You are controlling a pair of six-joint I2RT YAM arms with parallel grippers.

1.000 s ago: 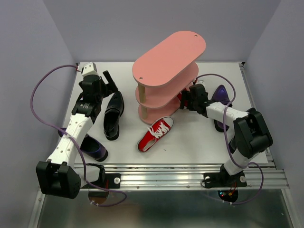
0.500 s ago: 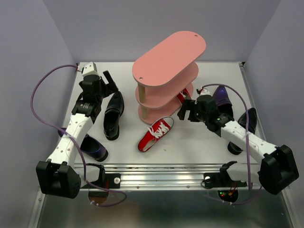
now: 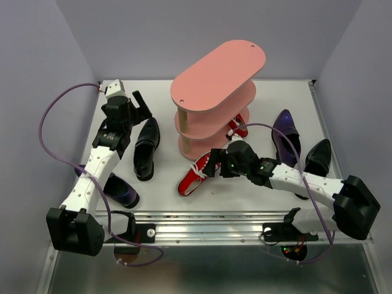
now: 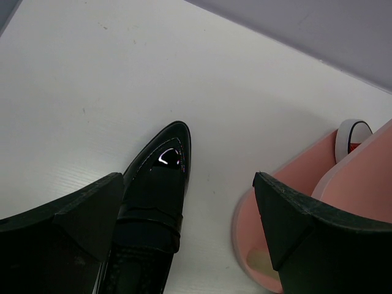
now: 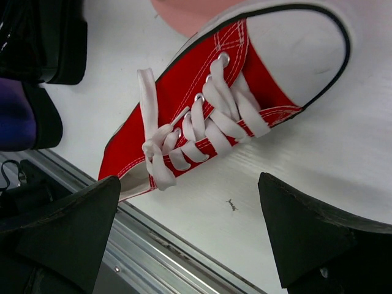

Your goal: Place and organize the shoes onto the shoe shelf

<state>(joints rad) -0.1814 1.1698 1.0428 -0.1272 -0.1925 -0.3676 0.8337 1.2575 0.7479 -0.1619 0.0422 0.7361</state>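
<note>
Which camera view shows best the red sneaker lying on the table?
The right wrist view: the red sneaker fills the frame, its white laces, eyelets and toe cap sharp. The top external view shows it small, its toe end hidden by the open right gripper. The left wrist view does not show it.

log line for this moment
left gripper: open above black loafer | right gripper: open above red sneaker | shoe shelf: one red sneaker placed
</note>
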